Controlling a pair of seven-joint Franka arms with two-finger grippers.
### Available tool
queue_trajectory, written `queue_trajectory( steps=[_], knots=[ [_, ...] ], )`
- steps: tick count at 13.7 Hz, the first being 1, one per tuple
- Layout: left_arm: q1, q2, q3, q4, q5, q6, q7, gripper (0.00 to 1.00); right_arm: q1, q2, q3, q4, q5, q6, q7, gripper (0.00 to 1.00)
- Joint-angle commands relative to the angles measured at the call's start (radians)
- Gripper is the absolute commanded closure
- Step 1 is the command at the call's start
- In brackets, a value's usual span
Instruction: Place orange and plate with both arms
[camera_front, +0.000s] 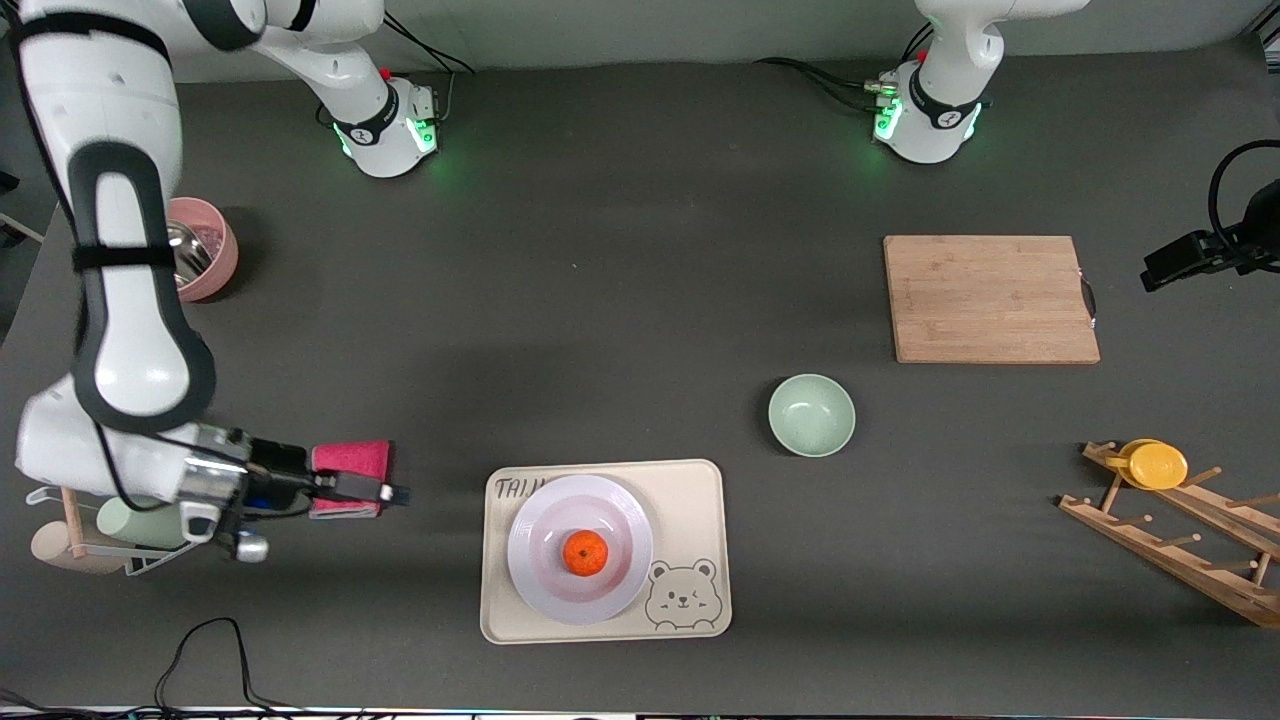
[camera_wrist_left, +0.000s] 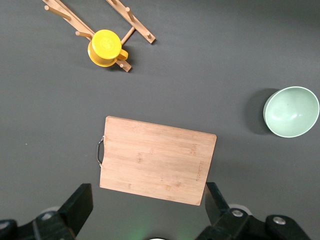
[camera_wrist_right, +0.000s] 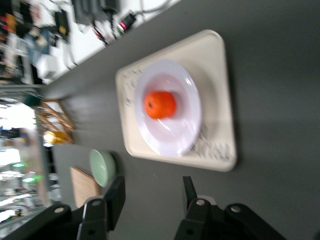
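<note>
1. Orange (camera_front: 585, 553), small and bright, sits in the shallow centre of the plate (camera_front: 580, 600); the right wrist view shows the same pairing, orange (camera_wrist_right: 160, 104) on plate (camera_wrist_right: 187, 95).
2. That white, faintly lilac plate rests on the beige bear tray (camera_front: 700, 500), on the part of it toward the right arm's end of the counter (camera_front: 600, 300), with the printed bear face beside it on the tray.
3. Right tool (camera_front: 395, 492) points toward the tray from the right arm's end of the counter, over the edge of a pink cloth (camera_front: 350, 462). In the right wrist view its fingers (camera_wrist_right: 115, 197) stand spread apart with nothing between them, released and clear of the tray (camera_wrist_right: 220, 100).
4. Left tool (camera_wrist_left: 147, 207) is over the counter beside the wooden cutting board (camera_wrist_left: 155, 160), at the left arm's end. Its fingers (camera_wrist_left: 80, 202) are spread wide and hold nothing.
5. A pale-green bowl (camera_front: 811, 414) stands alone between the tray and the cutting board (camera_front: 990, 298), farther from the front camera than the tray.
6. A yellow cup (camera_front: 1155, 464) hangs on a wooden peg rack (camera_front: 1180, 545) at the left arm's end.
7. A pink bowl (camera_front: 205, 248) with a metal inside stands near the right arm's end, partly hidden by that arm.
</note>
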Motion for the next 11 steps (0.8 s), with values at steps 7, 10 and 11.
queue_trajectory(
  steps=[7, 10, 11],
  knots=[
    [-0.01, -0.008, 0.002, 0.002, -0.005, 0.039, -0.006, 0.0, -0.075, -0.348, -0.007, -0.091, -0.592, -0.309, 0.155, 0.0],
    [-0.014, -0.008, 0.0, 0.002, -0.008, 0.036, -0.005, 0.0, -0.071, -0.383, -0.015, -0.045, -0.691, -0.372, 0.189, 0.0],
    [-0.014, -0.008, 0.0, 0.008, -0.009, 0.028, 0.0, 0.0, -0.068, -0.383, -0.015, -0.027, -0.72, -0.376, 0.189, 0.0]
  ],
)
